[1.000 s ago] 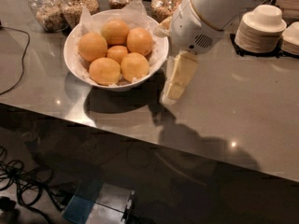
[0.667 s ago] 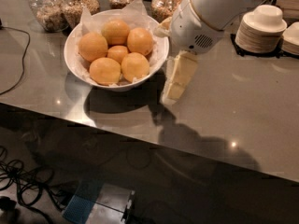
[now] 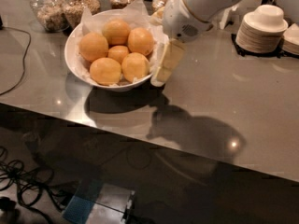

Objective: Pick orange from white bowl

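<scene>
The white bowl [image 3: 74,64], lined with crinkled white paper, stands on the grey counter at the back left. It holds several large oranges: one at the front [image 3: 105,70], one at the front right [image 3: 135,66], one at the left [image 3: 93,46], and two at the back [image 3: 116,31] [image 3: 141,40]. A smaller orange [image 3: 118,53] sits in the middle. My gripper [image 3: 164,70] hangs from the white arm, pointing down just outside the bowl's right rim, beside the front-right orange. It holds nothing that I can see.
Glass jars of dry food [image 3: 46,10] [image 3: 81,4] stand behind the bowl. A stack of small white dishes [image 3: 261,29] sits at the back right. A black cable [image 3: 16,73] runs over the counter's left end. The counter's front edge [image 3: 140,136] drops to a dark floor with cables.
My gripper has shifted slightly left, closer to the bowl's right rim. The oranges have not moved.
</scene>
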Controlling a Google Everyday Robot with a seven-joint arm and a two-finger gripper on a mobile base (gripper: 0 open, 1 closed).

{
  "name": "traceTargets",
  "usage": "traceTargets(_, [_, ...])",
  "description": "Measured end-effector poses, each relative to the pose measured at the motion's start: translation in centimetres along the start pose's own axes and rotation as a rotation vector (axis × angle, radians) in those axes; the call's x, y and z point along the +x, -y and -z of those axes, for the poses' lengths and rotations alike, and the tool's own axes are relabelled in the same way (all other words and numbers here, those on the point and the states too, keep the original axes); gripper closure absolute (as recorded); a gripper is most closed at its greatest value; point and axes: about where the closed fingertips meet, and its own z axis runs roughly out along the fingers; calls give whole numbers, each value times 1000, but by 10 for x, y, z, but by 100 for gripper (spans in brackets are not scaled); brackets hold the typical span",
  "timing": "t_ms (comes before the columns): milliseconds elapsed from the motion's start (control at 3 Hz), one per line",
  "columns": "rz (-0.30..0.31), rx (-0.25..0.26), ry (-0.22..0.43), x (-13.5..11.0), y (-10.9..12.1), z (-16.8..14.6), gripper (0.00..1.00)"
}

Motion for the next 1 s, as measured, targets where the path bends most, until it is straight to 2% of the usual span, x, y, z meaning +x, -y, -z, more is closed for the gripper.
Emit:
traceTargets(667, [53, 12, 37, -19, 61, -21, 0])
traceTargets(1000, [73, 3, 42, -25, 82, -34, 0])
